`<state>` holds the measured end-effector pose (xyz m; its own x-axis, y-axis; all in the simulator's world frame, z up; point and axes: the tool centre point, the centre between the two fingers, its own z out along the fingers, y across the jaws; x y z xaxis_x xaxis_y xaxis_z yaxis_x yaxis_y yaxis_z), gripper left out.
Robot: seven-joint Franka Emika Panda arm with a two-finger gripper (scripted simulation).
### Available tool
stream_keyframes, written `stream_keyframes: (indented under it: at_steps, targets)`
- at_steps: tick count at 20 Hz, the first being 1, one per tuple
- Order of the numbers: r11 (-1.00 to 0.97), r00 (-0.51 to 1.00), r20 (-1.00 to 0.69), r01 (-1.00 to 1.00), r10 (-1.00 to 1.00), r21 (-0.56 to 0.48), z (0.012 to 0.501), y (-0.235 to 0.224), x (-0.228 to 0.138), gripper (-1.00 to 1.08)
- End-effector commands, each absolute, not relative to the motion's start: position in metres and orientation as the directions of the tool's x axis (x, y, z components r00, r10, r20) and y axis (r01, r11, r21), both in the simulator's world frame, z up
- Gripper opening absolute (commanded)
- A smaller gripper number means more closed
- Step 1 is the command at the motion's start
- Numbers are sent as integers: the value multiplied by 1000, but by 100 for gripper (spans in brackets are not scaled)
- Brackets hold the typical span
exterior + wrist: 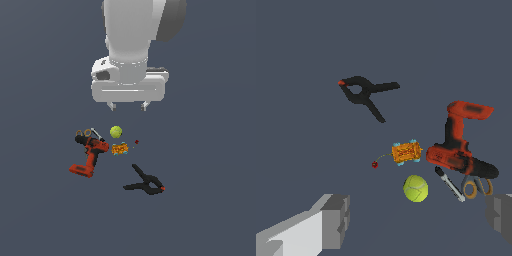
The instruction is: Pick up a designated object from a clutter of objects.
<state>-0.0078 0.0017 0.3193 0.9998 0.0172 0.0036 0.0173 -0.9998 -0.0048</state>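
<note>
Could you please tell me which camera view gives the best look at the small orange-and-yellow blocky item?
The wrist view shows the orange-and-yellow item best: it appears larger, with its teal flecks and a thin line to the red speck visible. In the exterior view it is a tiny blob between the ball and drill, below the open gripper.

I work in no real room: this is a bare simulated scene. The surface point(210, 210) is one flat slate-blue plane without edges, walls or furniture. On it lie a power drill point(89, 156), a spring clamp point(146, 183), scissors point(86, 133) and a tennis ball point(116, 132), all flatly rendered, like workshop oddments.
</note>
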Motion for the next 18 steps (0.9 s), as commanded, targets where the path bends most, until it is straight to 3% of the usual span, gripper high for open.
stream_keyframes:
  at_steps: [1,18]
  targets:
    - [-1000,1000,4,17,17,-5,319,2,-8,100]
    - [-997,998,27,-64,-65,-32,324,-21,-2,100]
